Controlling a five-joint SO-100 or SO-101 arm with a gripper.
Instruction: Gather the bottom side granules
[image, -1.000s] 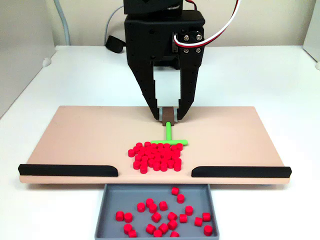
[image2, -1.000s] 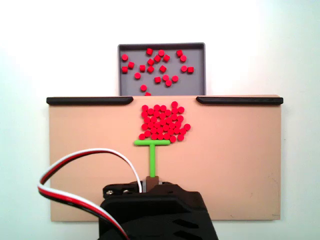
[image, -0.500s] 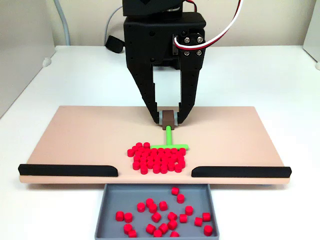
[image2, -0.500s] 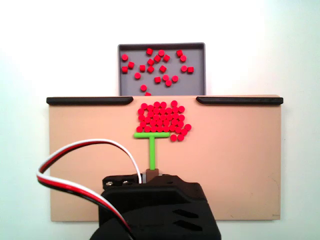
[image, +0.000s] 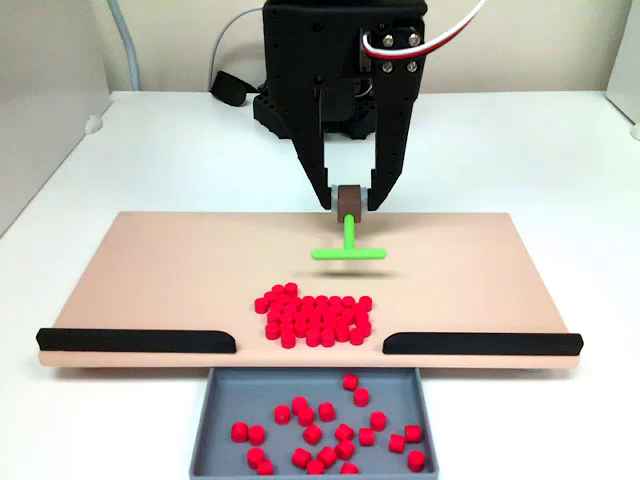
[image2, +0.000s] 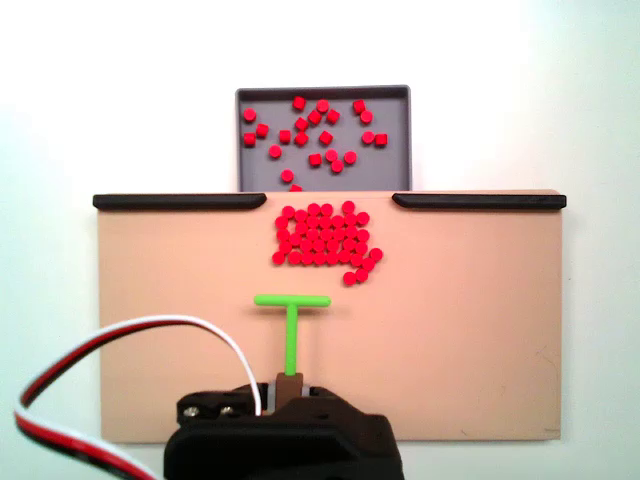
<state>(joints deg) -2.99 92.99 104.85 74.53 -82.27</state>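
- The granules (image: 314, 320) sit in one tight red cluster on the tan board (image: 150, 280), right at the gap between the two black rails (image: 137, 341) — seen from the other fixed view (image2: 322, 238) they lie just short of the board's edge, with a couple of stragglers at the cluster's lower right corner.
- Beyond that gap lies the grey tray (image: 215, 415), with loose red pellets (image: 330, 425) scattered inside it, several touching or nearly touching one another.
- The green T-shaped rake (image: 347, 248) hangs clear of the cluster, its crossbar apart from the nearest granules with bare board between; a faint shadow under it suggests it is lifted off the surface.
- The gripper (image: 349, 200) is clamped on the brown block at the top of the rake's stem, jaws pressed to either side of it.
- The granules are in front of the gripper, towards the tray, roughly in line with the stem in the fixed view from behind the arm (image2: 291, 335).
- To do this well, I'd judge: set the crossbar down flat behind the pile, a touch towards the stragglers' side, and keep it square to the gap.
- Push slow and even, so pellets don't roll round the bar's ends.
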